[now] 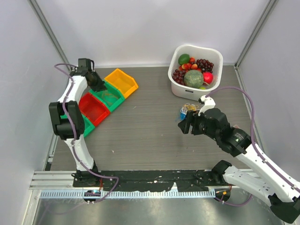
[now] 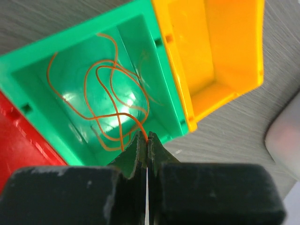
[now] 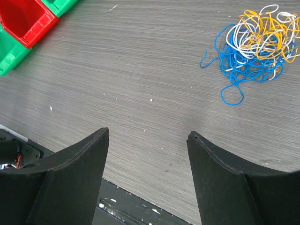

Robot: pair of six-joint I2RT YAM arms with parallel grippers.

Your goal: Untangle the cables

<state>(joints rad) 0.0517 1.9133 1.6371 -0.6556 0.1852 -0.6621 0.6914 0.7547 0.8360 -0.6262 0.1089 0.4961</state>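
The cables (image 3: 257,41) lie in a tangled bunch of blue, white and yellow-orange loops on the table at the upper right of the right wrist view; in the top view the bunch (image 1: 188,109) sits just in front of the fruit basket. My right gripper (image 3: 147,134) stands open over bare table, short of the bunch and to its left, with nothing between its fingers (image 1: 183,125). My left gripper (image 2: 146,138) is shut on one orange cable (image 2: 101,89), whose loops lie inside a green bin (image 2: 26,86). From above, that gripper (image 1: 99,83) hangs over the bin row.
A row of bins runs along the left: yellow (image 1: 123,80), green (image 1: 110,97), red (image 1: 93,108) and another green (image 1: 87,125). A white basket (image 1: 176,87) of fruit stands at the back right, close behind the cable bunch. Grey walls enclose the table.
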